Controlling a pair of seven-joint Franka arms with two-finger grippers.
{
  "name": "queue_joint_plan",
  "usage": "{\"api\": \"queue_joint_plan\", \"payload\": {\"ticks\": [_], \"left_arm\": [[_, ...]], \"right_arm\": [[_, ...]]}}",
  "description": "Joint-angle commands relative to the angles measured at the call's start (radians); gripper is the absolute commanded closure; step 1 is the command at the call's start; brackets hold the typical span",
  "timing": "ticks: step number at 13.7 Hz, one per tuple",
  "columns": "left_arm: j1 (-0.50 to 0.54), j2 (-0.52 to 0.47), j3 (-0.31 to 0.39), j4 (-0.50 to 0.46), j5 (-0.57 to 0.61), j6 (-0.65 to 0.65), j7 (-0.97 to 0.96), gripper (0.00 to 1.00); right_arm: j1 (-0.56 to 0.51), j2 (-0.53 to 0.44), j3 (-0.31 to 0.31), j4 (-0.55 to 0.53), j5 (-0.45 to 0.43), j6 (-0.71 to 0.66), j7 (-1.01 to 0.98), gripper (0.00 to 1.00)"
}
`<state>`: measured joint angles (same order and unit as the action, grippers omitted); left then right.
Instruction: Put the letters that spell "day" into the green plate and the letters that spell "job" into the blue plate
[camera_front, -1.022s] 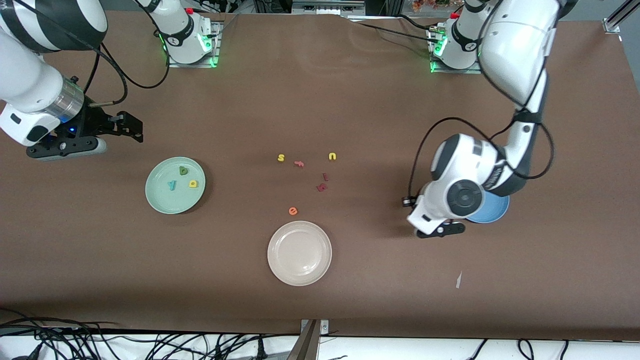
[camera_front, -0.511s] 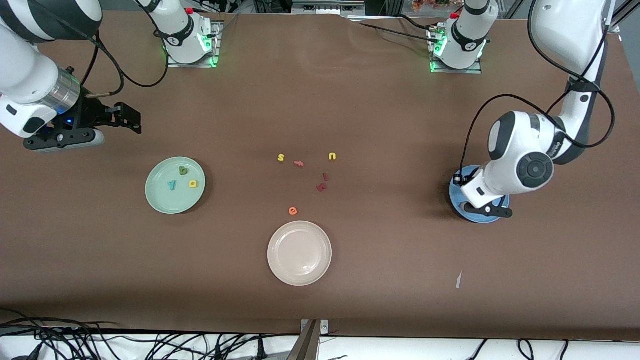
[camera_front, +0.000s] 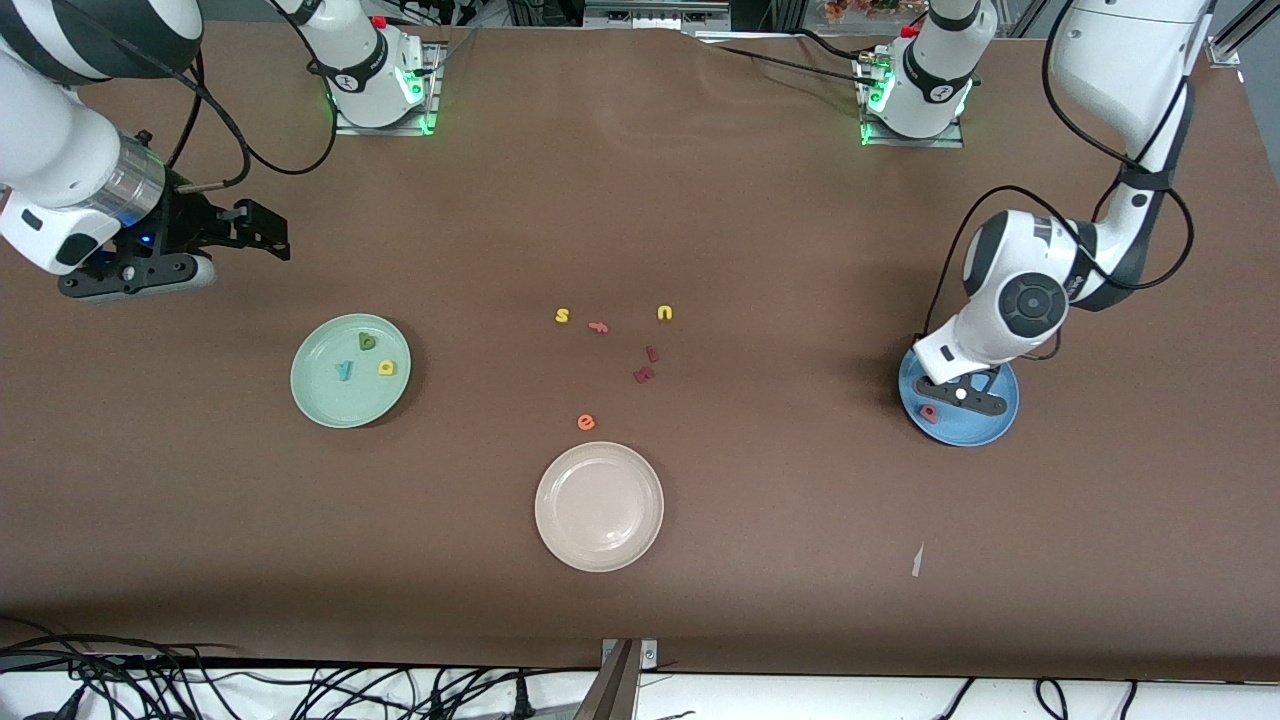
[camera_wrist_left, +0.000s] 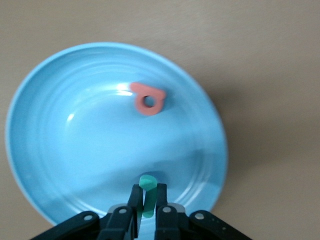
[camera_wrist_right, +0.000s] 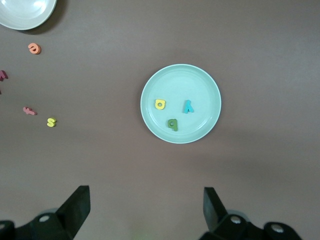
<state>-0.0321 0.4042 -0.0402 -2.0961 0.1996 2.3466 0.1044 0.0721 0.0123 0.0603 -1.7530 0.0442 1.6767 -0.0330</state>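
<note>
My left gripper (camera_front: 962, 395) hangs low over the blue plate (camera_front: 975, 428), shut on a teal foam letter "j" (camera_wrist_left: 148, 197) that stands upright between its fingers. A pink-red "b" (camera_front: 929, 412) lies in the same plate (camera_wrist_left: 75, 130), apart from the gripper (camera_wrist_left: 148, 192). In the green plate (camera_front: 325, 400) lie a yellow "a" (camera_front: 386, 368), a dark green letter (camera_front: 367, 342) and a teal "y" (camera_front: 345, 371). My right gripper (camera_front: 262, 232) waits open and empty above the table at the right arm's end, farther from the front camera than the green plate (camera_wrist_right: 200, 85).
A cream-white plate (camera_front: 598, 506) sits near the table's front edge. Loose letters lie mid-table: a yellow "s" (camera_front: 562, 316), pink "f" (camera_front: 598, 326), yellow "n" (camera_front: 664, 313), dark red pieces (camera_front: 644, 374) and an orange "e" (camera_front: 586, 422). A paper scrap (camera_front: 916, 560) lies near the front.
My left arm has swung from beside the blue plate to over it, carrying the teal letter; the pink-red "b" now shows in the plate. The right arm has barely shifted.
</note>
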Motion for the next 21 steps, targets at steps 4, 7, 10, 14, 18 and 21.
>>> {"api": "queue_joint_plan", "payload": {"ticks": [4,7,10,14,18,21], "left_arm": [[0.023,-0.031,-0.007,0.135,-0.017,-0.238,-0.002,0.0],[0.021,-0.031,-0.007,0.295,-0.031,-0.441,-0.005,0.0],[0.037,-0.033,-0.001,0.459,-0.045,-0.671,-0.005,0.0],[0.041,-0.062,-0.001,0.582,-0.045,-0.872,-0.02,0.0],[0.152,-0.178,-0.023,0.558,-0.118,-0.869,-0.032,0.0],[0.132,-0.306,0.043,0.449,-0.132,-0.784,-0.048,0.0]], "right_arm": [[0.002,-0.041,-0.062,0.097,0.092,-0.012,-0.011,0.0],[0.015,-0.009,-0.037,0.121,0.001,0.029,0.002,0.0],[0.012,0.009,-0.039,0.122,-0.041,0.058,0.005,0.0],[0.003,0.014,-0.053,0.125,-0.038,0.046,0.005,0.0],[-0.064,0.012,-0.053,0.121,-0.035,0.008,0.004,0.0],[-0.087,0.003,-0.043,0.116,-0.04,-0.011,0.002,0.0]]}}
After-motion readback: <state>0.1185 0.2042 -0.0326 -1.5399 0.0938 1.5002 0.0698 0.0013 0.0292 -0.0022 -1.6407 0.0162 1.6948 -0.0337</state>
